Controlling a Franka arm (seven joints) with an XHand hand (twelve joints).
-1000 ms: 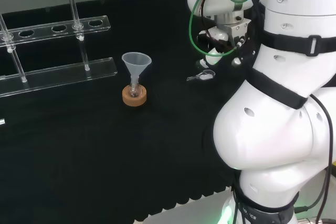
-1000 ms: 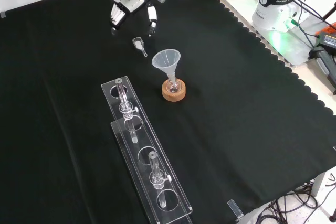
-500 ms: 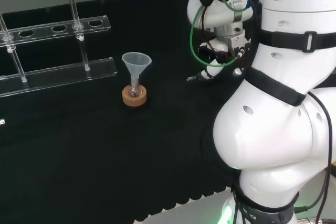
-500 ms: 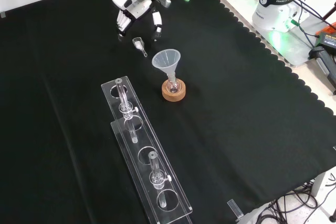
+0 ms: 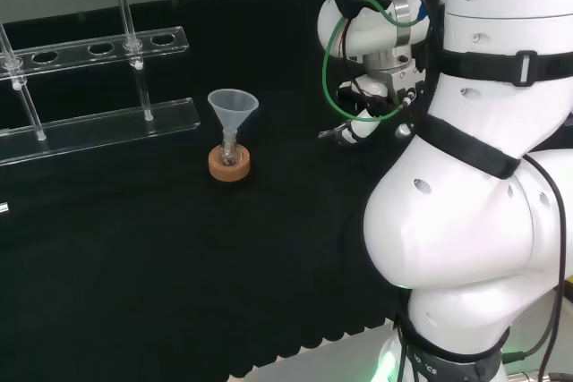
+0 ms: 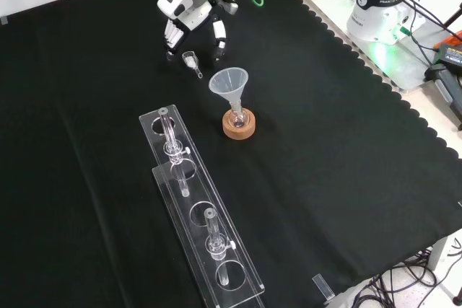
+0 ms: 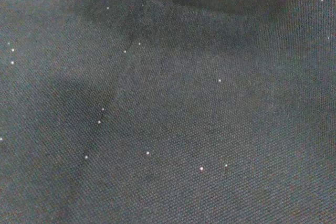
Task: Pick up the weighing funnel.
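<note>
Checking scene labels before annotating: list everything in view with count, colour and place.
cloth: 1, black, covers the bench
weighing funnel: 1, clear, lying on the cloth, upper left in the front view
funnel: 1, clear, mouth up, stem in the flask
flask: 1, clear, small, on the cork ring
cork ring: 1, tan, mid-cloth
rack: 2 holed plates, clear, lower left in the front view
tubes: 2 plainly seen, clear, upright in the rack
arm: 1, white, right side of the head view
hand: 1, black and white, open, fingers and thumb either side of the weighing funnel, contact unclear
</note>
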